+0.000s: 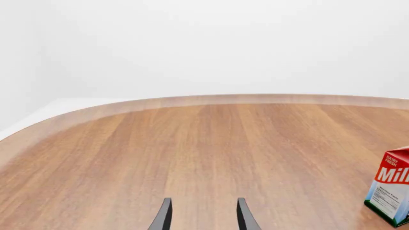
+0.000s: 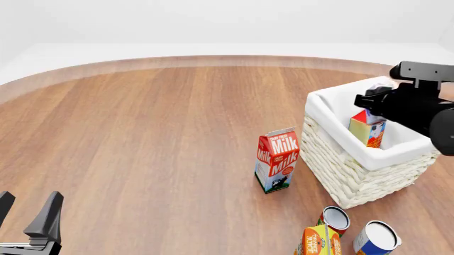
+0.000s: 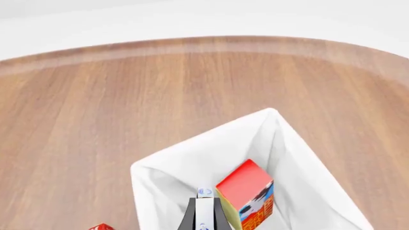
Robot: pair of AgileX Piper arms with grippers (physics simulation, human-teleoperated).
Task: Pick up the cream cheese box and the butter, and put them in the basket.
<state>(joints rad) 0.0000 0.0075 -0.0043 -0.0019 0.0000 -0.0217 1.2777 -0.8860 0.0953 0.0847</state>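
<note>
Whitish wicker and a folded white liner mark the basket (image 2: 322, 109), which stands at the right of the wooden worktop (image 2: 142, 133). The butter (image 2: 367, 129) is already inside it, propped on end against the liner, one red end up. In the right wrist view the butter (image 3: 246, 191) lies just beside the right end effector (image 3: 204, 218) and is not gripped, so I judge that half of the task done.

The right end effector hangs over the basket's open mouth, pointing down into it. Its fingers are drawn close on a thin white strip with small blue marks (image 3: 204, 206). I take this for the cream cheese box seen edge-on, since no such box shows on the worktop, but too little of it is visible to be sure. Holding it above the liner (image 3: 166, 177) and beside the butter makes sense: released there, it would drop in without landing on the rim.

The left end effector (image 2: 27, 218) sits low at the near left corner, fingers apart and empty, well clear of the basket so it cannot get in the way. Its own camera shows only bare wood past the fingertips (image 1: 203, 215) and the edge of the milk carton (image 1: 391, 191). That carton (image 2: 277, 159) stands upright just beside the basket's wall.
</note>
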